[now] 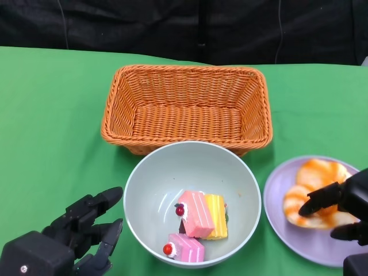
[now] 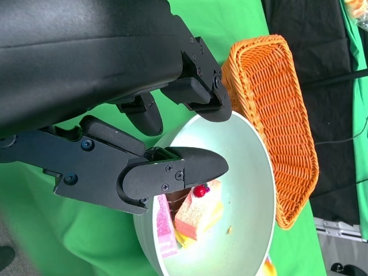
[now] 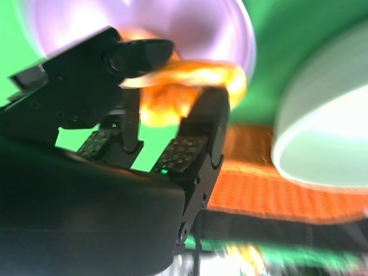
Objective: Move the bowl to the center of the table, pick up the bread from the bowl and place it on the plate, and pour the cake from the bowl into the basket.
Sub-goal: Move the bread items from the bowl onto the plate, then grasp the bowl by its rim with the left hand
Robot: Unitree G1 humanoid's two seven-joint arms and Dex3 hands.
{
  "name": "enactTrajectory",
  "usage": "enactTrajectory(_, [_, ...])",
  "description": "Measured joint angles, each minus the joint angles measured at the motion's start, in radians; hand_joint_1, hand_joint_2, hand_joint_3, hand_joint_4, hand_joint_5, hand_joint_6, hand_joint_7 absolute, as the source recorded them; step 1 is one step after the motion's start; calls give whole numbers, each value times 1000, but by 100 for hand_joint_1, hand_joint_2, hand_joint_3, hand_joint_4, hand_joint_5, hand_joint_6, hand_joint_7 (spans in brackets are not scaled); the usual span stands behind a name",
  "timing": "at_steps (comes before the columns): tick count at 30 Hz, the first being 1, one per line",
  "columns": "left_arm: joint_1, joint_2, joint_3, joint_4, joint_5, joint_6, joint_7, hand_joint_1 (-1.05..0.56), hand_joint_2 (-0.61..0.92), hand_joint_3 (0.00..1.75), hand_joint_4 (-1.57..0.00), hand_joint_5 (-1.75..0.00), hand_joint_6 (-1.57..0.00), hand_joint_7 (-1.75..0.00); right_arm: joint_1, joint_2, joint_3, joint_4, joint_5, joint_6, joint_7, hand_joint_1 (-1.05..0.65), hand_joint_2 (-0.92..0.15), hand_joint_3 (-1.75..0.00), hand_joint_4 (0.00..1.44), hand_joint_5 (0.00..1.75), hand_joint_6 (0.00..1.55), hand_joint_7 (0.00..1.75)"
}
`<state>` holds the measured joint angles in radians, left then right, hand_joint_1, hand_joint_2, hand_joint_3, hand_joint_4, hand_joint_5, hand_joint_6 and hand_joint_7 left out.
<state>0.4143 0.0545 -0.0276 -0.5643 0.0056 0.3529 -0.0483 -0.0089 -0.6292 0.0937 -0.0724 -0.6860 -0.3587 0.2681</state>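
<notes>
The pale green bowl [image 1: 138, 178] stands at the table's middle front, just before the orange wicker basket [image 1: 187, 103]. Pink and yellow cake pieces [image 1: 198, 215] lie in it. The orange-and-white bread [image 1: 319, 172] lies on the purple plate [image 1: 310, 244] to the right. My right hand [image 1: 345, 207] hovers over the bread's near side with its fingers apart. In the blurred right wrist view the bread [image 3: 184, 80] shows between the fingers [image 3: 204, 126]. My left hand [image 1: 86, 227] is open beside the bowl's left rim. From the left wrist, the cake [image 2: 195, 213] sits in the bowl [image 2: 247, 172].
A green cloth covers the table, with a black backdrop behind it. The basket [image 2: 276, 103] holds nothing and almost touches the bowl's far rim. The plate's edge sits close to the bowl's right rim. Open cloth lies to the left of the basket and bowl.
</notes>
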Motion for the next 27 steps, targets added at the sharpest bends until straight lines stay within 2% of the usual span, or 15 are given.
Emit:
enactTrajectory(2, [-1, 1, -3, 0, 2, 1, 0, -56, 92, 56, -28, -96, -51, -25, 11, -20, 7, -57, 15, 57, 101, -59, -92, -10, 33, 0, 33, 0])
enactTrajectory(4, [-2, 2, -5, 0, 3, 2, 0, -56, 92, 56, -27, -96, -51, -25, 13, -34, 8, -104, 28, 95, 164, -64, -92, -11, 30, 0, 30, 0])
enactTrajectory(9, [-2, 5, -6, 0, 4, 6, 0, -55, 92, 55, -28, -95, -51, -25, 27, -52, -8, -212, 88, 157, 250, -71, -92, -10, 26, 0, 28, 0])
enactTrajectory(15, [-3, 6, -6, 0, 3, 7, 0, -56, 92, 55, -28, -94, -51, -25, 50, -70, -64, -352, 141, 234, 318, -75, -92, -9, 26, 0, 23, 0])
enactTrajectory(21, [-4, 7, -4, 0, 3, 7, 0, -56, 92, 55, -29, -94, -51, -25, 71, -59, -118, -435, 177, 246, 294, -67, -92, -7, 31, 3, 25, 2])
enactTrajectory(27, [-2, 10, -5, -1, 6, -1, 0, -55, 92, 54, -28, -94, -51, -25, 100, 31, -139, -466, 225, 231, 186, -46, -92, -6, 43, 10, 30, 4])
